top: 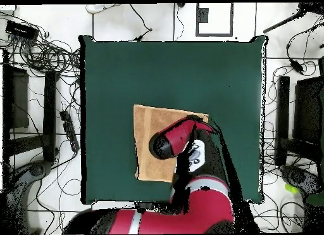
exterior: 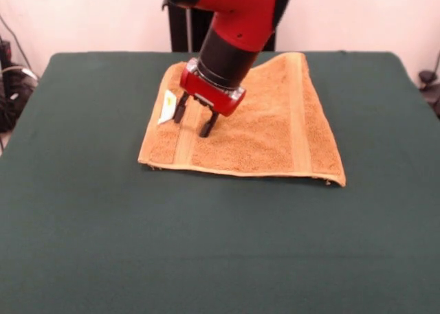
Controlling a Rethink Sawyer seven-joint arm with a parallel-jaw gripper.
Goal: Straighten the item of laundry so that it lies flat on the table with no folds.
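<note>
The small orange-tan terry towel (exterior: pixel 254 132) (top: pixel 152 134) looks rough and looped, with smoother, paler woven bands. The large dark green table (exterior: pixel 206 245) (top: pixel 171 74) has a matt, felt-like cloth cover. The red arm casing looks glossy.

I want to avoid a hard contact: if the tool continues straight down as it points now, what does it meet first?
Most likely the towel, left of its middle, near the white label. The tool looks open; its height above the cloth is unclear.

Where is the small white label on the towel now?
In the front view, the white label lies at the towel's left edge, just left of the open gripper.
</note>
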